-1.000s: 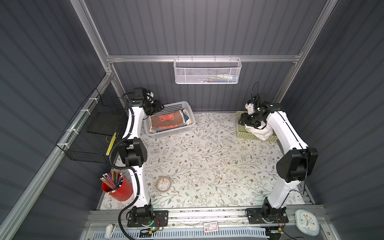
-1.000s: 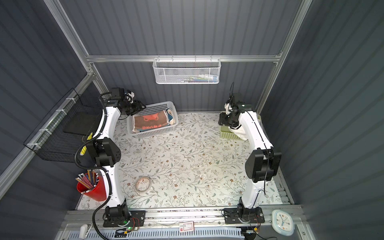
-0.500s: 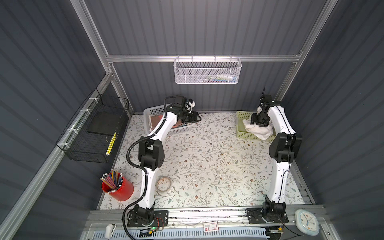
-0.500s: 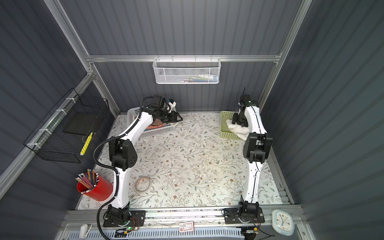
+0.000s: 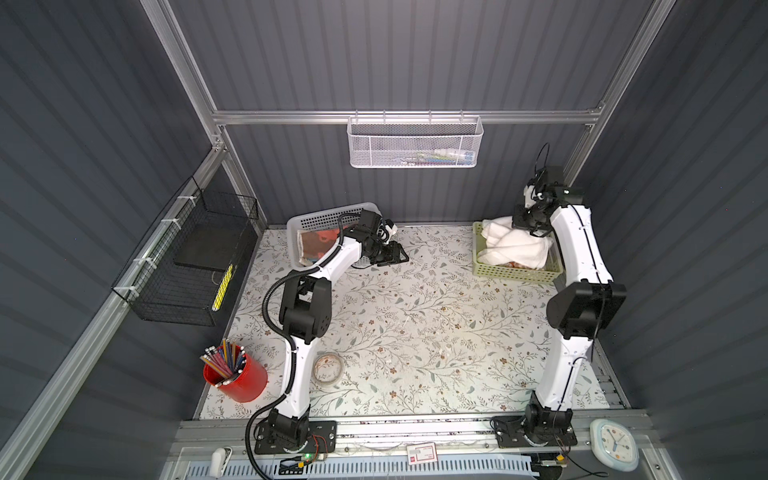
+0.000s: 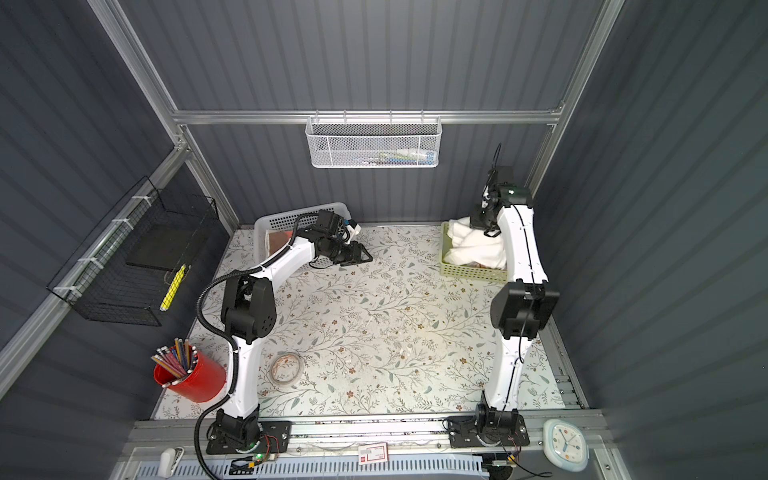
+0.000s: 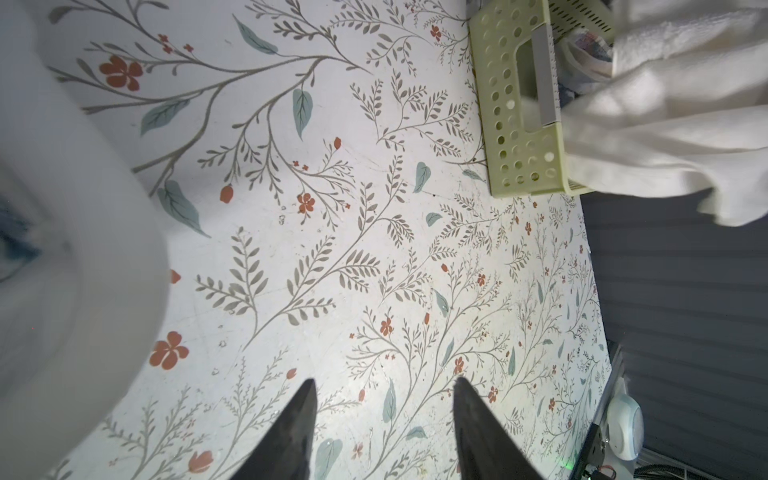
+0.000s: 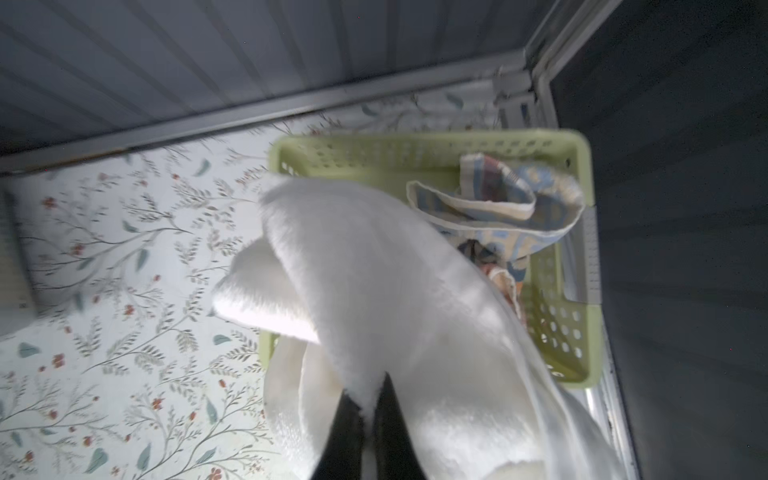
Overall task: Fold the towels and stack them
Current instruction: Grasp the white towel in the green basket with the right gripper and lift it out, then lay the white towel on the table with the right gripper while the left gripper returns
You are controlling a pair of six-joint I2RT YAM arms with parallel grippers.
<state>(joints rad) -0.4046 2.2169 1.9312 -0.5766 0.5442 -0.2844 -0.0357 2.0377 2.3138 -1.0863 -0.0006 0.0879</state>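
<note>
A plain white towel [image 5: 513,249] [image 6: 478,249] [image 8: 395,291] lies heaped in the green basket [image 5: 511,272] [image 6: 469,272] [image 8: 577,332] at the back right. My right gripper [image 5: 524,222] [image 6: 478,222] [image 8: 365,390] is shut on a fold of it, above the basket's far end. Under it lies a towel with pale blue and orange blocks [image 8: 498,199]. A coral-orange towel [image 5: 320,245] [image 6: 278,239] lies in the white basket [image 5: 332,212] [image 6: 299,210] at the back left. My left gripper [image 5: 401,255] [image 6: 365,255] [image 7: 384,386] stands open and empty over the table, just right of that basket.
A red cup of pencils [image 5: 235,374] and a tape roll [image 5: 328,368] stand near the left arm's base. A black wire basket [image 5: 187,257] hangs on the left wall, a white mesh basket [image 5: 415,141] on the back wall. A clock [image 5: 614,444] lies at the front right.
The right gripper has shut on the white towel. The left arm swung from the white basket's far left side to its right side, out over the table.
</note>
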